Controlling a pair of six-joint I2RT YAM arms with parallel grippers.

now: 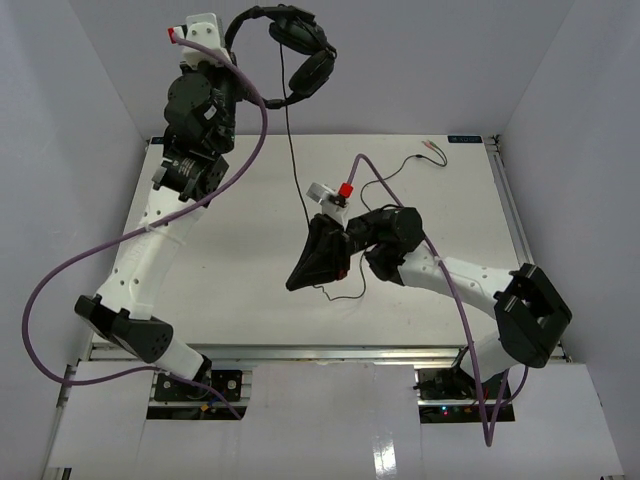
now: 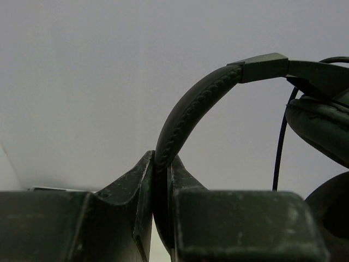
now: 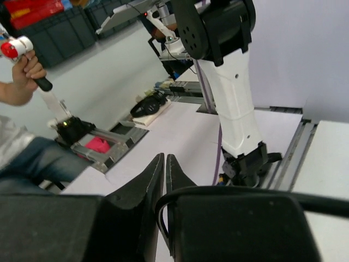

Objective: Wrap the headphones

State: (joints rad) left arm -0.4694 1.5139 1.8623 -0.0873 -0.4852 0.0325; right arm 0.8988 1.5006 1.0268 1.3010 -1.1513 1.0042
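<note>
while the left gripper [image 2: 162,164] is clamped fully on the padded headband [image 2: 191,109], the headphones [image 1: 300,50] hang aloft beyond the far edge of the table [image 1: 220,270]. the right gripper [image 3: 164,161] is closed high over the table, apparently pinching the thin cable [image 1: 293,150] (its plugs [image 1: 432,146] lie at the far right). expect a light headset with a stiff, secure headband; the cable is limp, slippery and kink-prone, so pinch it mid-run, gently.

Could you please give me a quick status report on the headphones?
Left gripper shut on padded headband of black over-ear headphones, held aloft. Right gripper shut on their thin black cable. Cable unwrapped; no obstruction visible.
</note>
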